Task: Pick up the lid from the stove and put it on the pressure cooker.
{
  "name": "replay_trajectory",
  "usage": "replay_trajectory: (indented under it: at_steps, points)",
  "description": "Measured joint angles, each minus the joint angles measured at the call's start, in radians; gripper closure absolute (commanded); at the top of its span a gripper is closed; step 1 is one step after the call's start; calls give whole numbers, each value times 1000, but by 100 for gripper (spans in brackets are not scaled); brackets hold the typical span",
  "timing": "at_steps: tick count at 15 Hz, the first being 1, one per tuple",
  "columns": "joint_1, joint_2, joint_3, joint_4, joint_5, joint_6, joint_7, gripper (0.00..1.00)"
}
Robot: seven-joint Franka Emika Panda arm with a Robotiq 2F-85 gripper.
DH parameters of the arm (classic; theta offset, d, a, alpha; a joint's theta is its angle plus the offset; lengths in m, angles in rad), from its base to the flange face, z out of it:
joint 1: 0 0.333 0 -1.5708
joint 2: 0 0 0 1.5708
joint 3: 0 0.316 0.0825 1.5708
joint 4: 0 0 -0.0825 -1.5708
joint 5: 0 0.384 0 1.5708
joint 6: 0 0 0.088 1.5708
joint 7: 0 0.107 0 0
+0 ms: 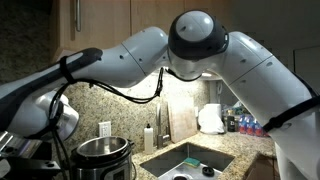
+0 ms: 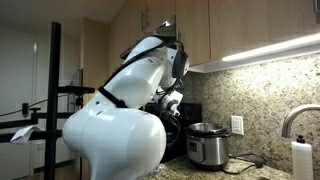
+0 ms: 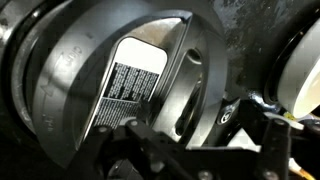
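The wrist view is filled by the round black lid (image 3: 90,70), which has a white printed label (image 3: 135,80) and a raised handle (image 3: 185,80) running across its top. My gripper (image 3: 198,150) hangs well above it, open, its dark fingers (image 3: 130,150) still higher than the handle. Around the lid, the stove (image 3: 250,35) shows only as a dark surface. The pressure cooker (image 1: 103,155) (image 2: 205,146), brushed steel with a black rim, stands uncovered on the granite counter in both exterior views.
A steel sink (image 1: 185,160) with a soap bottle (image 1: 149,137) beside it lies past the cooker. Small bottles (image 1: 245,125) stand at the back wall. In an exterior view a faucet (image 2: 292,120) rises at the edge. Cupboards hang overhead.
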State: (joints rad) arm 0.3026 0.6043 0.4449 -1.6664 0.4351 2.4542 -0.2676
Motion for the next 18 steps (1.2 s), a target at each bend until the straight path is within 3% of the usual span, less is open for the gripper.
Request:
replay_trajectory:
  at_steps: [8, 18]
  points:
    - [13, -4, -6, 3, -12, 23, 3, 90]
    - [17, -6, 8, -2, -13, 54, 28, 93]
